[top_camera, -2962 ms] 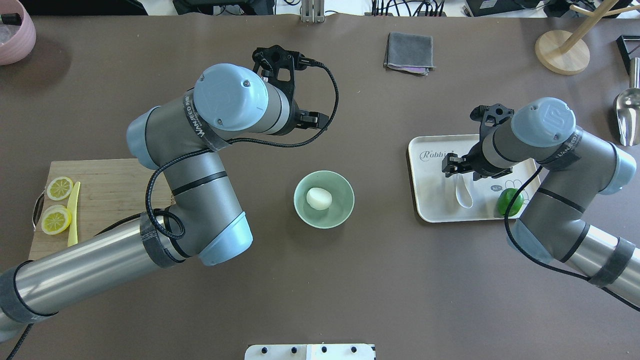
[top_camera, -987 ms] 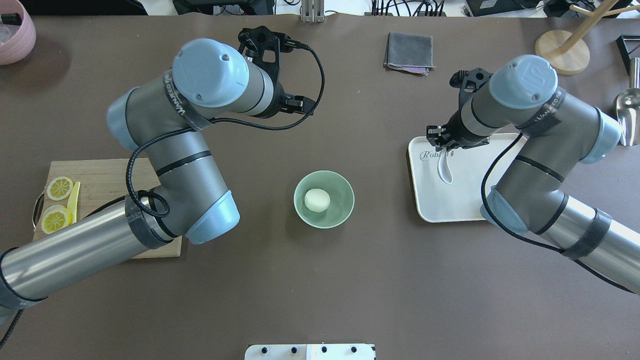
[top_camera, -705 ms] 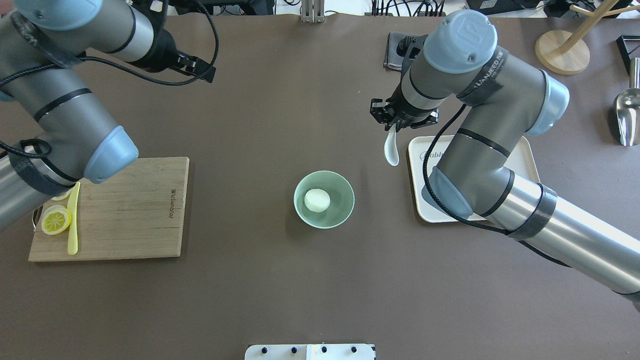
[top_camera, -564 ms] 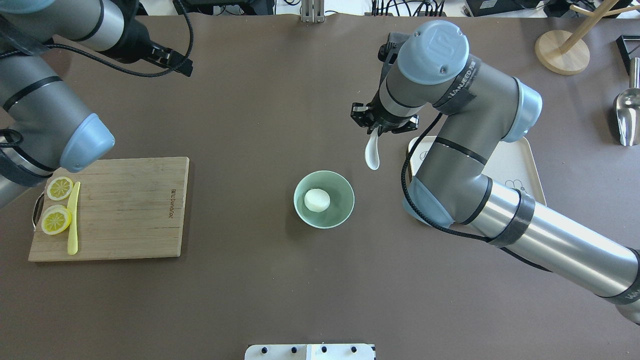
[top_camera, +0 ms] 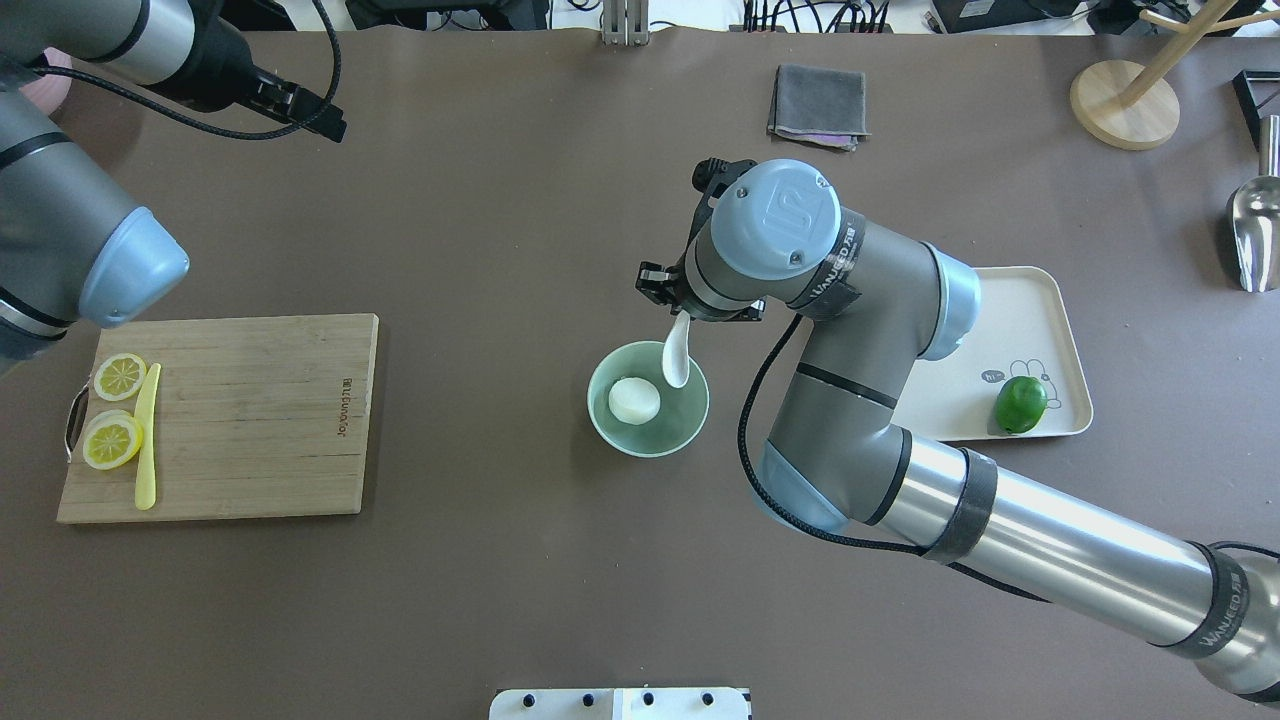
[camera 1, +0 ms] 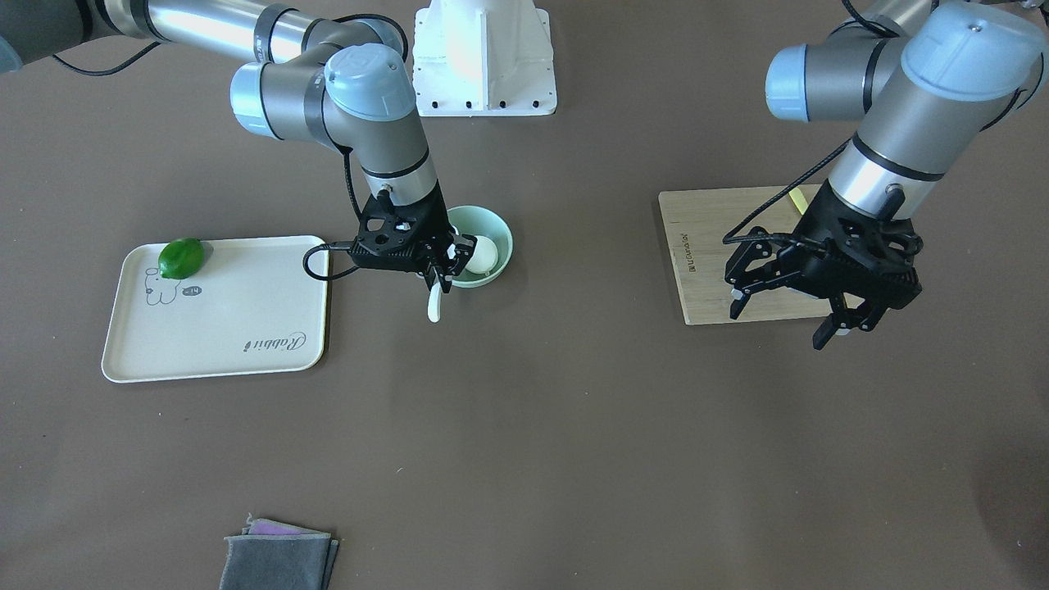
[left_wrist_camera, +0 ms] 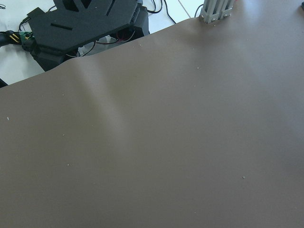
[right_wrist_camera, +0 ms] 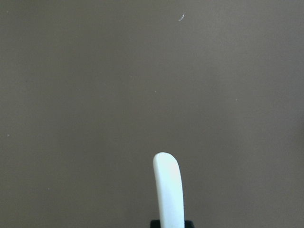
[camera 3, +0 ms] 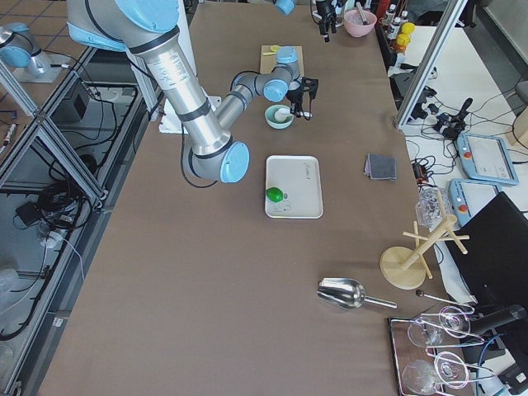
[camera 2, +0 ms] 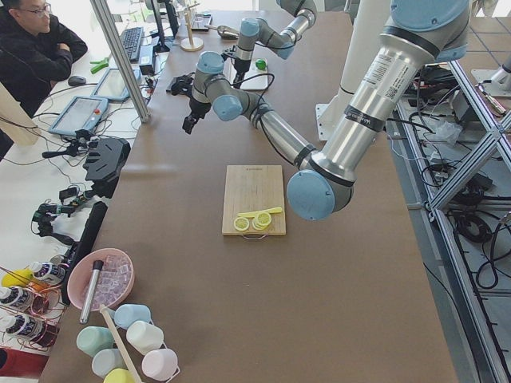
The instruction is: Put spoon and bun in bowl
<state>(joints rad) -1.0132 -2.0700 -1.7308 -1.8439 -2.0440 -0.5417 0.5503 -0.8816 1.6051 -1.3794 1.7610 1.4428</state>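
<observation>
— Step?
— Spoon delivery. Overhead view: bun [top_camera: 634, 399] sits in bowl [top_camera: 601, 421], centre; right claw [top_camera: 682, 312] clenches spoon [top_camera: 677, 360] handle, scoop above the upper-right rim.
— Next?
— We judge: lower, release. Left claw [camera 1: 778, 321] splayed, empty, right of front view.

The bun [top_camera: 634, 399] lies in the bowl [top_camera: 683, 422], which stands between the cutting board [top_camera: 250, 420] and the tray [top_camera: 1030, 310].

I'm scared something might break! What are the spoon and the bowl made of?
The spoon looks like white ceramic or hard plastic: it is glossy, with bright highlights. The bowl looks like glazed ceramic or melamine: smooth, pale green and softly shiny. The pictures cannot settle which.
</observation>
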